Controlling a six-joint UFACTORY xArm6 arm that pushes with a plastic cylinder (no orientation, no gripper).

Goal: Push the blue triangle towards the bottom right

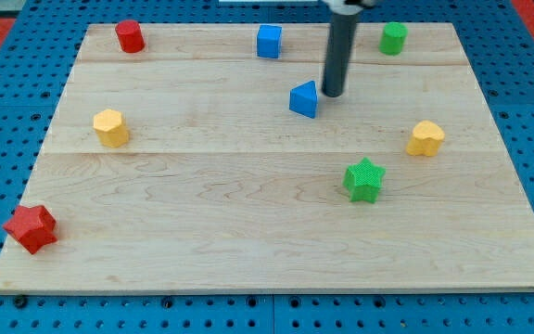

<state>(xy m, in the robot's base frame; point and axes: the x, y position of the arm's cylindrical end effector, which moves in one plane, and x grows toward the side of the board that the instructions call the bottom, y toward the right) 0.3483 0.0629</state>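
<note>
The blue triangle (304, 99) lies on the wooden board (248, 213), a little above the middle and slightly to the view's right. My tip (330, 95) rests on the board just to the triangle's right, close to its upper right edge, almost touching it. The dark rod rises from there to the view's top.
A blue cube (269, 42), a green cylinder (394, 38) and a red cylinder (130, 36) stand along the top. A yellow hexagon (110, 128) is at the left, a red star (31, 228) at the bottom left. A green star (364, 179) and a yellow heart (425, 138) lie to the lower right.
</note>
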